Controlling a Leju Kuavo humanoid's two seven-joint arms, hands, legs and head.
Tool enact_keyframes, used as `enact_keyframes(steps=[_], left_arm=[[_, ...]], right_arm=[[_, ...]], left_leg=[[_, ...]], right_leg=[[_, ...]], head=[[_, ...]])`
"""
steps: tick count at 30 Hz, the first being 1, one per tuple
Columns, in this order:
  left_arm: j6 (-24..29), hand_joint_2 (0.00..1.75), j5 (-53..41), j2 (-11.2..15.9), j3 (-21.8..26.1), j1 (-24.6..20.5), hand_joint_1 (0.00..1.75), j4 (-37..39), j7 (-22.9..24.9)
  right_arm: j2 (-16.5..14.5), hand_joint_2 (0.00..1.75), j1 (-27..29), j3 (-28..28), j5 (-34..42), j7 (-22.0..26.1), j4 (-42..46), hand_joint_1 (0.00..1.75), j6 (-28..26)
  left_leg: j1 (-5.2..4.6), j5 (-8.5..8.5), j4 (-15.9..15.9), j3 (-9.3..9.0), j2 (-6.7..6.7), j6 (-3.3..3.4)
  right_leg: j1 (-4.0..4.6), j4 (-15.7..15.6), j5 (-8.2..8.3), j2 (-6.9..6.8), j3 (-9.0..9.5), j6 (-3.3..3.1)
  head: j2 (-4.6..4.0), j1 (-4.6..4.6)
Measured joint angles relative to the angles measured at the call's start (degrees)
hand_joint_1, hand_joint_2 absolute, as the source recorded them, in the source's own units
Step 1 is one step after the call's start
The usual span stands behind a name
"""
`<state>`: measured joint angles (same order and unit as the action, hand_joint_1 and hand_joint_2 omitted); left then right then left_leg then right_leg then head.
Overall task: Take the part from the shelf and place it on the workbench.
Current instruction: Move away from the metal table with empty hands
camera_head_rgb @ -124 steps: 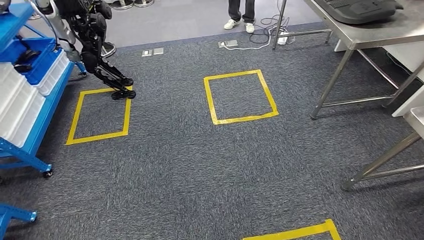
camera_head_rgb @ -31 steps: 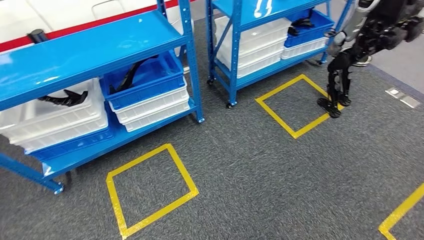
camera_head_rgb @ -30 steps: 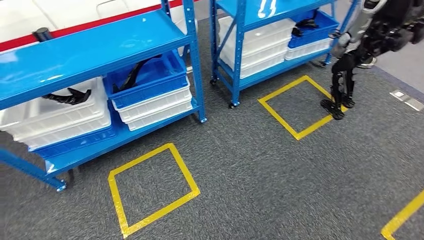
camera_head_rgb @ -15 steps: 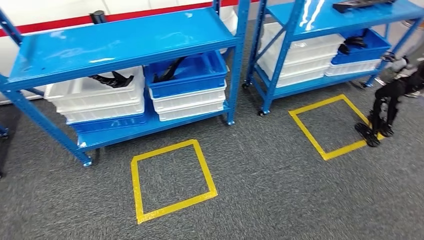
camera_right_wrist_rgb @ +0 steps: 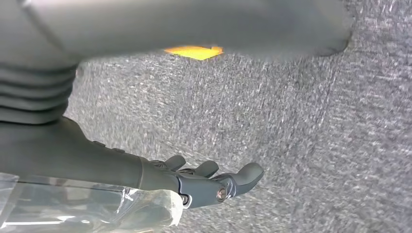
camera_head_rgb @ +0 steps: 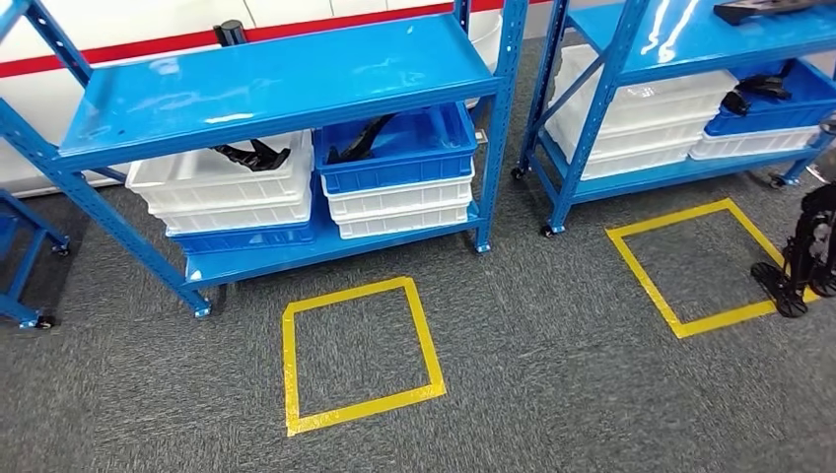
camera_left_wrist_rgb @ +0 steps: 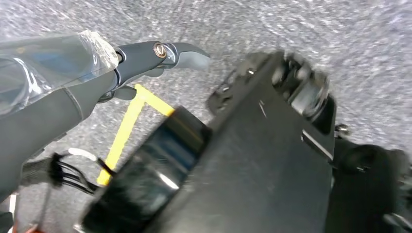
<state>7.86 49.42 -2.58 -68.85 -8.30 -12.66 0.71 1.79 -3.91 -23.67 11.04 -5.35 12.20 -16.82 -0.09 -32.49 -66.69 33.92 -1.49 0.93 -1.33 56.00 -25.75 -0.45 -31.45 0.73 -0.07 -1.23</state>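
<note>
Black parts lie in bins on the blue shelf [camera_head_rgb: 276, 74] ahead: one part [camera_head_rgb: 251, 155] in a white bin, another part [camera_head_rgb: 360, 141] in the blue bin beside it. A second blue shelf [camera_head_rgb: 690, 30] to the right carries a black part [camera_head_rgb: 759, 10] on its top board and one more [camera_head_rgb: 754, 91] in a blue bin. My left hand [camera_left_wrist_rgb: 131, 63] hangs over the carpet with its fingers stretched out and nothing in it. My right hand [camera_right_wrist_rgb: 194, 182] also hangs above the carpet, fingers apart and lightly bent, holding nothing.
A yellow tape square [camera_head_rgb: 289, 365] marks the carpet in front of the near shelf, and another square [camera_head_rgb: 646, 276] lies before the right shelf. Another robot's dark legs [camera_head_rgb: 803, 256] stand at that second square. A further blue frame [camera_head_rgb: 20, 266] is at the far left.
The camera has turned from the workbench side to face the shelves; the near shelf and its yellow square have slid toward the picture's centre. Both hands still hang with nothing in them.
</note>
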Motion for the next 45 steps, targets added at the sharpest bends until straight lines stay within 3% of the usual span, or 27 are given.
enact_keyframes(steps=[1,2,3,6,8,10,12,13,14,16,17,18,19,20,22,24,27,29,31,32,33,34,36,38,42,43,45], left_arm=[[-0.1,1.75,-0.8,0.0,0.7,0.0,0.00,0.0,0.0],[-0.2,1.75,-1.8,0.0,1.6,0.2,0.00,0.0,-0.1],[-0.3,1.75,-2.9,0.0,2.5,0.5,0.00,0.0,-0.1],[-0.6,1.75,-6.3,0.0,5.6,1.8,0.00,0.0,-0.2],[-0.9,1.75,-8.5,0.0,7.9,2.6,0.00,0.0,-0.2],[-1.4,1.75,-10.7,0.0,10.4,3.1,0.00,0.0,-0.4],[-1.8,0.87,-13.0,-0.1,13.1,3.6,0.00,-0.1,-0.4],[-2.0,0.44,-14.3,-0.1,14.5,3.9,0.00,-0.3,-0.4],[-2.2,0.00,-15.6,-0.2,15.9,4.3,0.00,-0.4,-0.4],[-2.5,0.00,-18.1,-0.2,18.3,5.1,0.00,-0.8,-0.4],[-2.7,0.00,-19.3,-0.1,19.6,5.5,0.00,-1.1,-0.4],[-2.9,0.00,-20.4,-0.1,20.9,5.8,0.00,-1.5,-0.3],[-3.1,0.00,-21.5,-0.1,22.1,6.2,0.00,-1.9,-0.3],[-3.2,0.00,-22.6,-0.1,23.3,6.4,0.00,-2.4,-0.3],[-3.5,0.00,-24.7,0.0,25.8,6.7,0.00,-3.3,-0.2],[-3.8,0.00,-26.8,0.2,28.6,6.8,0.00,-4.2,-0.2],[-4.4,0.00,-30.1,0.5,33.1,7.8,0.00,-5.1,-0.2],[-4.7,0.00,-32.4,0.7,36.1,9.2,0.00,-5.3,-0.2],[-5.0,0.00,-34.3,1.0,38.8,11.0,0.00,-5.3,-0.2],[-5.2,0.00,-35.2,1.1,40.2,12.1,0.00,-5.3,-0.2],[-5.3,0.00,-36.0,1.3,41.4,13.2,0.00,-5.2,-0.2],[-5.4,0.00,-36.8,1.5,42.6,14.4,0.00,-5.1,-0.2],[-5.6,0.00,-38.2,1.8,44.8,16.4,0.00,-4.6,-0.2],[-5.9,0.00,-39.8,2.1,47.2,18.0,0.00,-4.0,-0.3],[-6.6,0.00,-43.6,2.3,52.3,19.3,0.00,-3.9,-0.5],[-6.7,0.00,-44.5,2.3,53.5,19.0,0.00,-4.1,-0.5],[-6.9,0.00,-45.8,2.3,55.7,17.7,0.00,-5.2,-0.6]], right_arm=[[0.0,1.75,0.1,0.0,-0.2,0.1,0.1,0.00,0.2],[0.0,1.75,0.2,0.1,-0.4,0.2,0.3,0.00,0.5],[-0.1,1.75,0.2,0.1,-0.6,0.3,0.7,0.00,0.9],[-0.2,1.75,0.0,0.6,-1.4,0.8,2.1,0.00,2.0],[-0.3,1.75,-0.1,1.1,-1.9,1.0,2.9,0.00,2.8],[-0.4,0.87,0.1,1.7,-2.5,1.2,3.6,0.00,3.6],[-0.5,0.00,0.6,2.5,-3.0,1.4,4.1,0.00,4.3],[-0.5,0.00,0.9,2.9,-3.3,1.6,4.2,0.00,4.7],[-0.5,0.44,1.5,3.4,-3.5,1.7,4.3,0.00,5.1],[-0.5,1.31,2.9,4.2,-4.0,1.9,4.4,0.00,5.9],[-0.5,1.75,3.8,4.7,-4.2,2.0,4.3,0.00,6.3],[-0.5,1.75,4.7,5.1,-4.4,2.0,4.3,0.00,6.6],[-0.5,1.75,5.6,5.6,-4.7,2.1,4.3,0.00,7.0],[-0.4,1.75,6.5,6.1,-4.9,2.2,4.2,0.00,7.3],[-0.4,1.75,7.9,7.0,-5.3,2.4,4.0,0.00,8.0],[-0.5,1.75,9.0,8.0,-5.8,2.6,3.8,0.00,8.8],[-0.5,1.75,9.8,9.5,-6.6,3.0,3.8,0.00,10.0],[-0.5,1.75,9.8,10.6,-7.1,3.3,4.2,0.00,10.7],[-0.5,1.75,9.3,11.5,-7.6,3.6,5.1,0.00,11.5],[-0.6,1.75,8.9,12.0,-7.8,3.7,5.8,0.00,11.8],[-0.6,1.75,8.4,12.4,-8.0,3.8,6.5,0.00,12.1],[-0.6,1.75,7.8,12.8,-8.2,3.9,7.2,0.00,12.3],[-0.6,1.75,6.6,13.5,-8.5,4.1,8.9,0.00,12.8],[-0.7,1.75,5.7,14.5,-8.9,4.3,10.6,0.00,13.3],[-0.7,1.75,6.1,16.3,-9.7,4.6,12.1,0.00,14.6],[-0.7,1.75,6.9,16.7,-9.9,4.6,12.1,0.00,14.9],[-0.7,1.75,9.0,17.5,-10.2,4.7,11.7,0.00,15.4]], left_leg=[[0.06,-1.11,-3.4,1.67,0.18,-0.18],[0.08,-1.18,-5.1,2.44,0.24,-0.25],[0.09,-0.15,-4.4,2.10,0.31,-0.20],[-0.15,5.53,6.8,-3.00,1.19,0.62],[-0.54,6.47,11.5,-4.84,1.64,1.25],[-0.67,6.20,12.2,-4.94,1.37,1.67],[-0.35,6.53,12.8,-5.46,1.18,2.22],[-0.13,6.71,13.1,-5.78,1.16,2.54],[-0.01,6.78,13.3,-6.05,1.18,2.78],[0.00,6.67,13.3,-6.17,1.17,3.10],[0.00,6.55,13.3,-6.28,1.10,3.13],[0.03,6.38,13.2,-6.45,0.99,3.07],[0.09,6.14,13.2,-6.73,0.88,2.92],[0.17,5.84,13.1,-7.05,0.79,2.68],[0.01,5.03,12.7,-7.28,0.74,1.98],[-0.22,4.50,12.5,-7.15,0.80,1.41],[0.07,3.58,11.5,-6.99,0.88,0.73],[0.30,0.80,6.3,-4.73,0.94,0.09],[0.41,-2.54,-1.9,-0.41,0.96,-0.37],[0.44,-3.22,-4.8,1.31,0.96,-0.47],[0.45,-2.81,-5.6,2.09,0.97,-0.47],[0.45,-1.36,-4.0,1.75,0.97,-0.37],[0.39,2.96,4.1,-1.51,1.17,0.10],[0.07,5.56,10.3,-4.06,1.40,0.62],[-0.20,6.37,11.8,-4.67,1.27,1.82],[-0.07,6.63,12.1,-4.82,1.24,2.23],[0.00,6.88,12.4,-4.95,1.21,2.78]], right_leg=[[0.04,0.0,-0.15,-0.35,0.14,-0.08],[0.07,0.0,-0.31,-0.67,0.34,-0.11],[0.08,0.0,-0.47,-0.90,0.59,-0.07],[0.21,0.0,-0.91,-1.26,1.33,0.25],[0.37,0.0,-1.01,-1.56,1.36,0.69],[0.44,-0.3,-0.96,-1.95,1.40,1.26],[0.37,0.6,-1.75,-1.63,1.32,1.77],[0.36,2.5,-2.97,-1.17,0.56,1.95],[0.28,5.9,-4.70,-0.66,-0.93,2.06],[0.24,13.7,-7.79,-0.18,-4.90,2.28],[0.20,15.9,-8.04,-0.15,-6.26,2.40],[0.15,15.8,-7.12,-0.16,-6.59,2.51],[0.06,13.5,-5.19,-0.16,-5.83,2.62],[-0.05,9.7,-2.81,-0.15,-4.30,2.72],[-0.19,2.9,0.00,0.08,-1.27,2.68],[-0.08,0.7,0.00,0.37,-0.34,2.15],[-0.01,0.5,-0.10,0.35,-0.32,1.04],[-0.12,0.4,-0.14,0.25,-0.22,0.49],[-0.05,0.4,-0.27,0.16,-0.16,0.22],[-0.02,0.4,-0.33,0.12,-0.10,0.15],[-0.01,0.4,-0.38,0.11,-0.01,0.13],[0.00,0.4,-0.44,0.10,0.11,0.13],[0.01,0.4,-0.57,0.10,0.39,0.27],[0.20,0.4,-0.81,0.05,0.58,0.74],[0.13,0.6,-1.29,-0.04,0.81,2.09],[0.13,1.9,-2.23,0.03,0.34,2.31],[0.14,8.0,-5.88,0.22,-2.42,2.52]], head=[[0.00,0.00],[0.00,0.01],[0.00,0.01],[0.00,0.01],[0.00,-0.02],[0.00,-0.05],[0.00,-0.08],[0.00,-0.14],[0.00,-0.17],[0.00,-0.26],[0.00,-0.26],[0.00,-0.27],[0.00,-0.27],[0.00,-0.28],[0.00,-0.27],[0.00,-0.25],[0.00,-0.22],[0.00,-0.15],[0.00,-0.10],[0.00,-0.10],[0.00,-0.10],[0.00,-0.10],[0.00,-0.10],[0.00,-0.13],[0.00,-0.17],[0.00,-0.19],[0.00,-0.25]])
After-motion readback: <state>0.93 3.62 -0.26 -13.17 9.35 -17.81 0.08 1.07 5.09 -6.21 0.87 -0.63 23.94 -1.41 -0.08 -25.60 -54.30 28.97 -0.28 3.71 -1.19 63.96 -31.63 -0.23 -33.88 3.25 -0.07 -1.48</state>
